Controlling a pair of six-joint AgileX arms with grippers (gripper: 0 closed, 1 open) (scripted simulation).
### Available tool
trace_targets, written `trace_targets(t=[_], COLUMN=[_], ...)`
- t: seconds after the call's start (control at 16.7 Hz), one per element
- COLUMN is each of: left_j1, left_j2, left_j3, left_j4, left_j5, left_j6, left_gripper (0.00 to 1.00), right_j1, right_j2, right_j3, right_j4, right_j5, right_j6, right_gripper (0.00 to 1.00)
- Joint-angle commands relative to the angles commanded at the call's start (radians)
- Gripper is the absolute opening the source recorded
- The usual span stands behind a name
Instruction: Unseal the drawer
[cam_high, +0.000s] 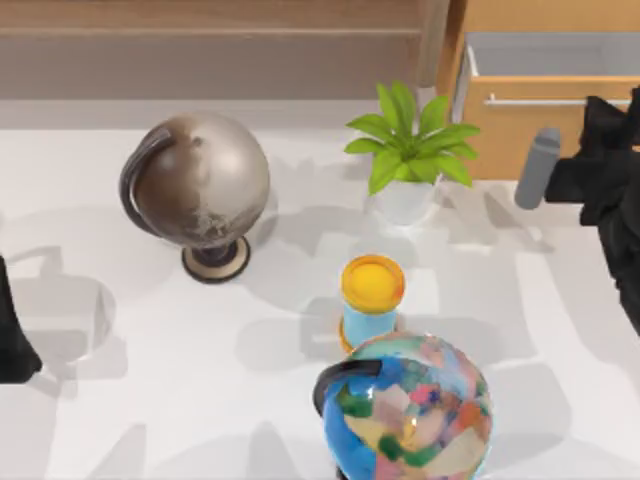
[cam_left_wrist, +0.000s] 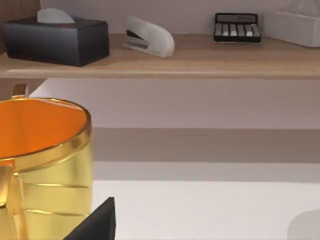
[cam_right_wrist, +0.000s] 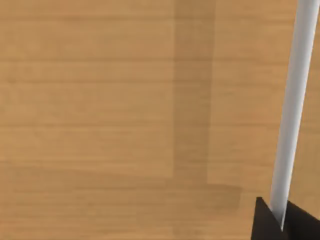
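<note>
Wooden drawer (cam_high: 540, 120) at right gripper (cam_right_wrist: 282, 220)

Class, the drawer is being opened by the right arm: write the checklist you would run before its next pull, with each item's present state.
1. Drawer partly open: ok, its grey interior shows behind the wooden front.
2. Right hand at the silver handle: ok, dark fingers sit either side of the bar.
3. Grip closed firmly on the bar: cannot tell.
4. Potted plant out of the drawer's path: not ok, its leaves reach in front of the drawer's left edge.
5. Grey cylinder in front of the drawer face: ok, it is part of the right gripper.
6. Left arm parked at the table's left edge: ok.
</note>
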Motion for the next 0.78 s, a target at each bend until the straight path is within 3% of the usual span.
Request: trace_targets(t=[0.24,0.78], left_j1=[0.0,0.0], left_j2=[0.0,0.0], left_j3=[0.0,0.0], left_j4=[0.0,0.0], left_j5=[0.0,0.0], left_j6=[0.0,0.0], left_gripper=[1.0,1.0], right_j1=[0.029,0.052], right_j2=[-0.056,-0.083], right_j3=[-0.162,-0.25], right_j4=[0.09,0.164], right_j5=[0.025,0.052], right_j6=[0.0,-0.002], right_gripper=[0.0,0.0])
